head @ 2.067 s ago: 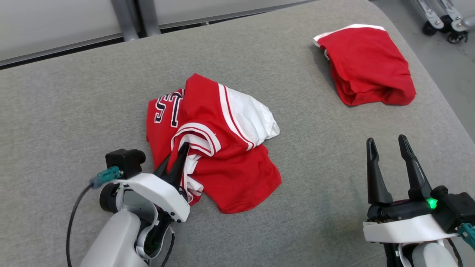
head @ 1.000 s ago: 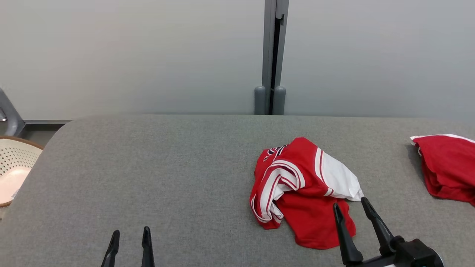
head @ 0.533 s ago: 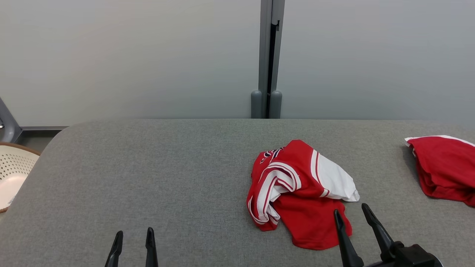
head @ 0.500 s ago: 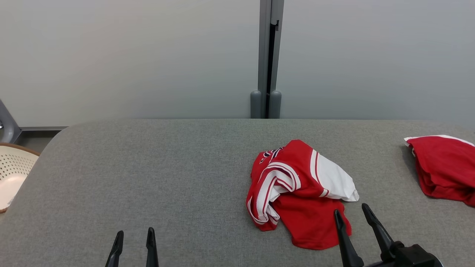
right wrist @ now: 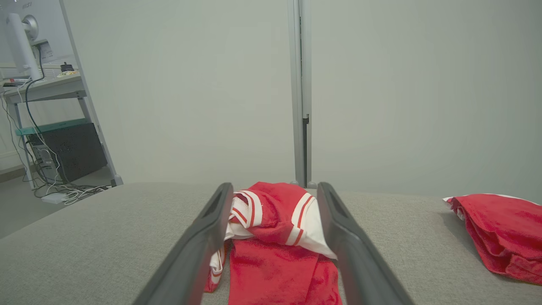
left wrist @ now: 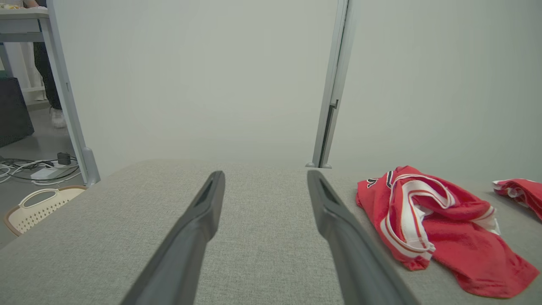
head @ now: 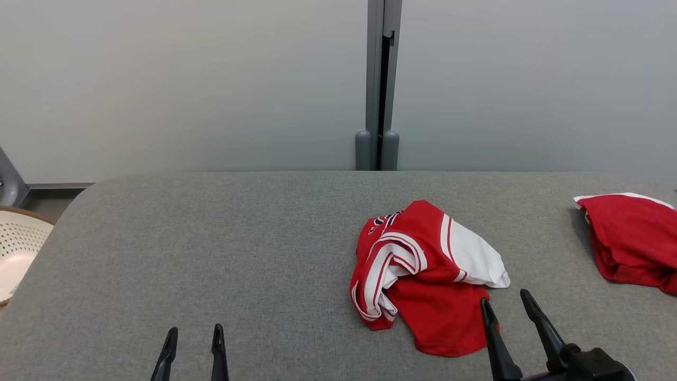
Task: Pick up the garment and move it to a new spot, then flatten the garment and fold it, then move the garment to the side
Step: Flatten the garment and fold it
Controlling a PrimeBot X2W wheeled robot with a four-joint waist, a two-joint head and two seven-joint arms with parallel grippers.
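Two red garments on one wide grey padded table (head: 211, 238), backed by a pale partition wall (head: 185, 79). Crumpled right of centre: the red-and-white garment (head: 423, 275), striped trim bunched over itself, white panel turned up, loose on the cloth top and held by nothing. Well apart at the far right edge: a second red garment (head: 629, 243), folded. Below the left corner: a pale perforated basket (head: 16, 254). Poised above the crumpled heap's near hem, not touching it: the right gripper (head: 504, 297), fingers spread wide and empty. Over bare table to the left, well clear of the cloth: the left gripper (head: 194, 329), likewise spread wide and empty.

Likely trouble from here: pinching several bunched layers at once and lifting a knot instead of an edge; snagging the trim loop on a fingertip; dragging the heap into the folded piece or off the near edge; flattening with a sleeve trapped underneath.
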